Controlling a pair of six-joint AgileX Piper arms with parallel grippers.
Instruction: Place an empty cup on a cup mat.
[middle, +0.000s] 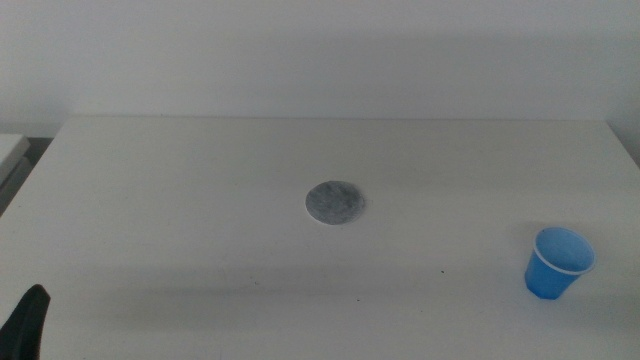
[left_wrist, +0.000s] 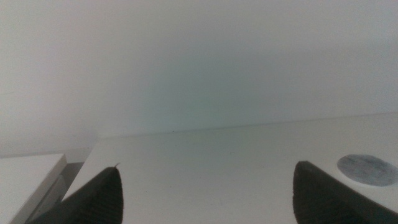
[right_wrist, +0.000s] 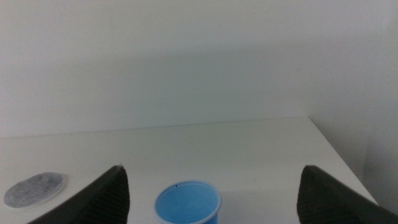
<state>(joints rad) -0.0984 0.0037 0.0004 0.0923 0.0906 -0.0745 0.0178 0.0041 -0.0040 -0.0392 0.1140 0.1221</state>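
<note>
showing only partly, cup (right_wrist: 188, 204) cropped between wide jaws.

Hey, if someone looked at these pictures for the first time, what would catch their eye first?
The bright blue cup stands out at once, upright near the white table's front right corner. Next comes the grey speckled cup mat, lying bare at the table's centre, well apart from the cup. The right gripper hangs open in front of the cup, and the left gripper waits open at the front left.
</note>
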